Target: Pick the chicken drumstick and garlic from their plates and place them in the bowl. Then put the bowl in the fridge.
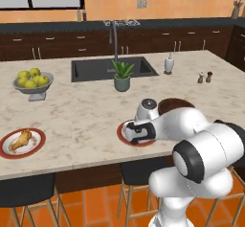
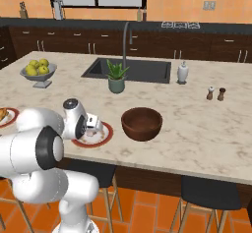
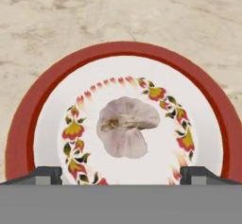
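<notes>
Hand view: gripper (image 3: 121,173) wide open, empty, over garlic (image 3: 125,127) on plate (image 3: 47,105). Bowl (image 2: 141,124) empty; nothing moved yet.

Base views flank island counter (image 1: 95,111), hand view seemingly straight down, close

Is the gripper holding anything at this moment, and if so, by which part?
Nothing is held. The gripper hangs over the garlic with its jaws wide apart; the bulb lies free in the middle of its plate, untouched.
</notes>
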Robot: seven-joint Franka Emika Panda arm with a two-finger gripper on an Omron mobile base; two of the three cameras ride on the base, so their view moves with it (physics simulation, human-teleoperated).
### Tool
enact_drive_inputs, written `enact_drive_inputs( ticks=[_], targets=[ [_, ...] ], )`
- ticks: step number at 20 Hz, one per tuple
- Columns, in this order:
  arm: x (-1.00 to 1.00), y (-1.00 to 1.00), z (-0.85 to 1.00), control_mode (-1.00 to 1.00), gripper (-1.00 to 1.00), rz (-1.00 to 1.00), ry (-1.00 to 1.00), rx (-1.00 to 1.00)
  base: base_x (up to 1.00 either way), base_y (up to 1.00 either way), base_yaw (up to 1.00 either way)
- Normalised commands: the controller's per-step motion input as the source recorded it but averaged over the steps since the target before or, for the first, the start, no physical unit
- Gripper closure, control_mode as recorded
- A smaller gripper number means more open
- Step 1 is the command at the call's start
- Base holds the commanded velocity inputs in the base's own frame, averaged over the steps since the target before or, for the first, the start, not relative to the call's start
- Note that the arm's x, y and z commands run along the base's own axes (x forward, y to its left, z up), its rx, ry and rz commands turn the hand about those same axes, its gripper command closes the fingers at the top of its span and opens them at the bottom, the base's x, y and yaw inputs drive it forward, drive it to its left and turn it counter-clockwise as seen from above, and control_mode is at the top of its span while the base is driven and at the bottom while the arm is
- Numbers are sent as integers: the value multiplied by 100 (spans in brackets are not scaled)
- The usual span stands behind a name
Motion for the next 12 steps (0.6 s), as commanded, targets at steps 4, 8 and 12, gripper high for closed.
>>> enact_drive_inputs(
  ticks=[4,8,12],
  targets=[
    [25,-1,-21,-100,-100,1,2,0,0,0,0],
    [11,-1,-18,-100,-100,2,6,0,0,0,0],
    [15,0,-27,-100,-100,1,9,0,0,0,0]
  ],
)
